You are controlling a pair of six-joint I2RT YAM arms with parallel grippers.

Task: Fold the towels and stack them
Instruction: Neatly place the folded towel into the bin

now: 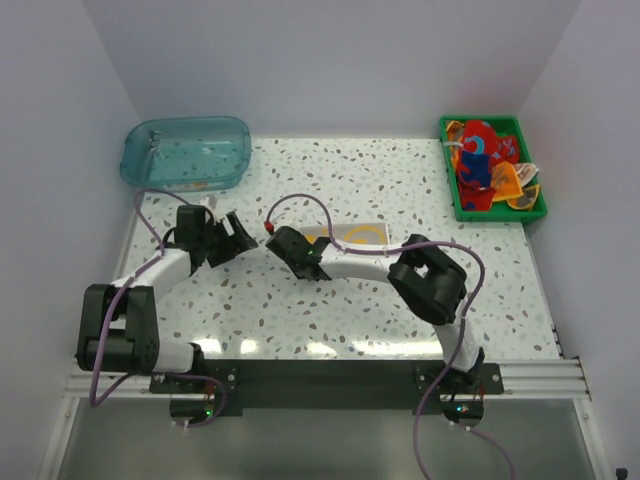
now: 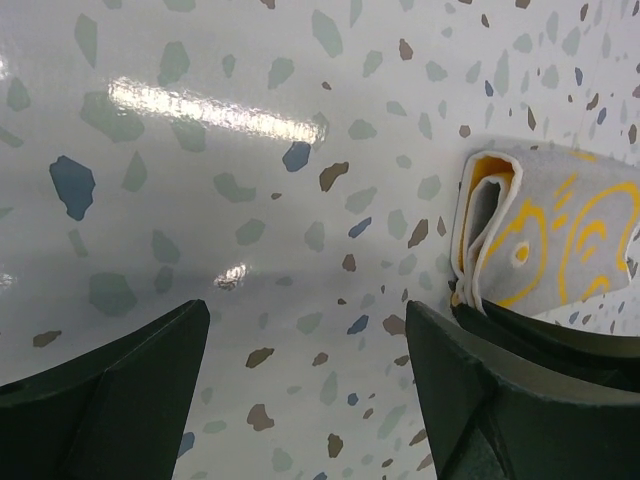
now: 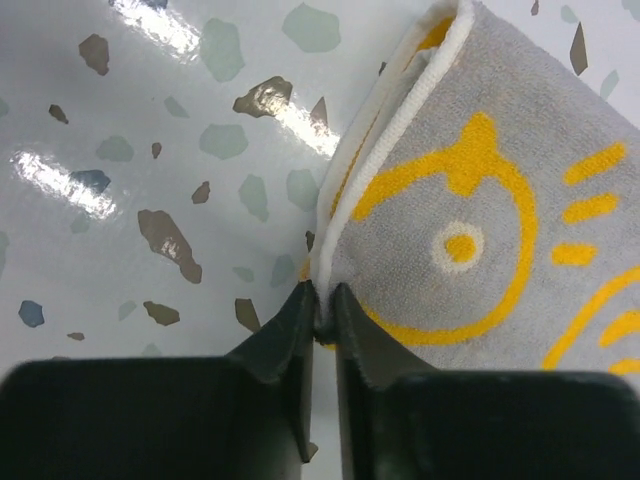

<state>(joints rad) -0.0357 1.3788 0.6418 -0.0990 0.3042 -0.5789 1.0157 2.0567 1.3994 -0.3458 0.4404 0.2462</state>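
The step in hand was judged to be the folding of the first cloth. The duck towel [image 3: 470,220], light grey with yellow drawings, was seen lying near the middle of the table [image 1: 420,190]. It was doubled over once, its white-edged layers resting one on the other.

The right gripper [image 3: 322,325] was set low at a corner of that towel. Its jaws were brought almost together, so that only a thin slit was left, and the corner of the cloth was pinched in that slit. The left gripper [image 2: 305,335] was held just beside the towel's folded end, spread wide, with nothing between its fingers. The other towels [image 1: 485,160] were heaped unfolded in the green tray [image 1: 500,215] at the far right, well apart.

For the next move, it was judged that the pinched corner should be lifted and carried across for a second fold. Care would be needed that both layers are taken together. The opposite edge could be pressed down by the left gripper.
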